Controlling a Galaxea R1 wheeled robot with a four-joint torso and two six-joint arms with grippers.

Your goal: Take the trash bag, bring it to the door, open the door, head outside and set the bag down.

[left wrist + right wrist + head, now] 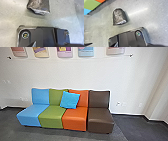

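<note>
trash bag (119, 16): dark, crinkled, pale at one edge; on the grey floor (137, 20), near my base plate (125, 38) but not touching it, apart from the seats. my left pincer (50, 44) and right pincer (103, 44): state of each, i cannot tell. ahead: blue, green, orange and brown seats (75, 119) against a white wall (75, 74); blue cushion (70, 100) tilted on the green and orange ones.
</note>
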